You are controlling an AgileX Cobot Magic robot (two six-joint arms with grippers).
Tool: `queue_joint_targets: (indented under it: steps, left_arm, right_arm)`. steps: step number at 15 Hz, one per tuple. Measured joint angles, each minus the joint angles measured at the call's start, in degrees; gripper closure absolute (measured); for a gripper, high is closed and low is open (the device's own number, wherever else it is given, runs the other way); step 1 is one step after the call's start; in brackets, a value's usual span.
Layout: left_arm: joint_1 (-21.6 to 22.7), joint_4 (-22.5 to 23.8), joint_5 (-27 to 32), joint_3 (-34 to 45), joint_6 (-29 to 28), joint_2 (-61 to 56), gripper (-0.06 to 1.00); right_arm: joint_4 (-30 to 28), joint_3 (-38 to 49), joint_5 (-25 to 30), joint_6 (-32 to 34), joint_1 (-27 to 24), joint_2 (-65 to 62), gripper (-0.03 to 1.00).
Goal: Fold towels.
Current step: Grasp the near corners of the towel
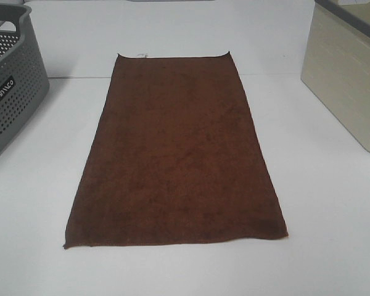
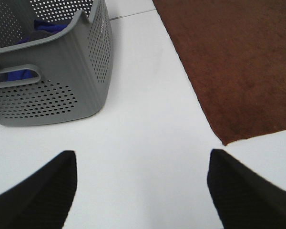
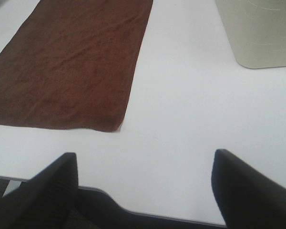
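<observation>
Reddish-brown towel (image 1: 176, 154), flat, fully unfolded

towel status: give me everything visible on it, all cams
The towel is one dark reddish-brown rectangle of fuzzy terry-looking cloth with stitched hems and a small white tag at its far short edge. It lies unfolded, spread flat and nearly wrinkle-free on the white table, long axis running away from the robot. It sits between the grey basket and the beige bin, touching neither. The left gripper and right gripper, both open, hover clear of its near corners.
</observation>
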Motion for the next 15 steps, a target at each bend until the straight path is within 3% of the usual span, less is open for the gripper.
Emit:
queue_joint_targets:
  steps: [6, 11, 13, 15]
  left_arm:
    - [0.0, -0.1, 0.0, 0.0, -0.2, 0.0, 0.22]
    - [0.0, -0.2, -0.1, 0.0, -0.2, 0.0, 0.22]
    - [0.0, -0.9, -4.0, -0.7, -2.1, 0.1, 0.22]
    - [0.0, -3.8, -12.9, -0.2, -6.0, 3.2, 0.22]
  right_arm:
    - [-0.1, 0.0, -0.3, 0.0, 0.0, 0.0, 0.24]
    - [0.6, 0.0, -4.2, 0.0, 0.0, 0.0, 0.24]
    - [1.8, 0.0, -9.3, 0.6, 0.0, 0.9, 0.24]
    - [1.8, 0.0, -11.1, 3.4, 0.0, 5.6, 0.24]
